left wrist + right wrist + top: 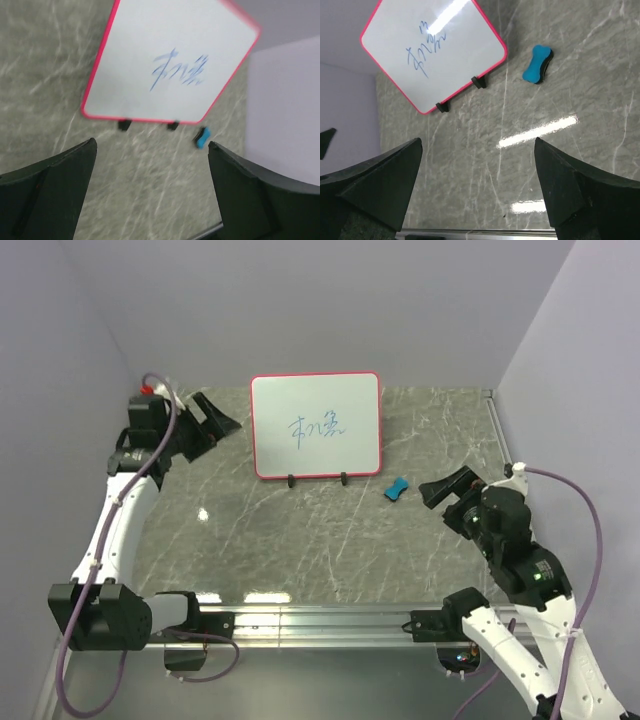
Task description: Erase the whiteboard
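Observation:
The whiteboard (316,426) with a pink-red frame stands on two black feet at the back middle of the table, with blue handwriting at its centre. It also shows in the left wrist view (170,60) and in the right wrist view (432,52). A small blue eraser (397,488) lies on the table just right of the board, also in the left wrist view (202,137) and the right wrist view (538,64). My left gripper (218,418) is open and empty, held left of the board. My right gripper (446,487) is open and empty, to the right of the eraser.
The grey marble table (300,540) is walled by lilac panels at the back and both sides. A metal rail (320,618) runs along the near edge between the arm bases.

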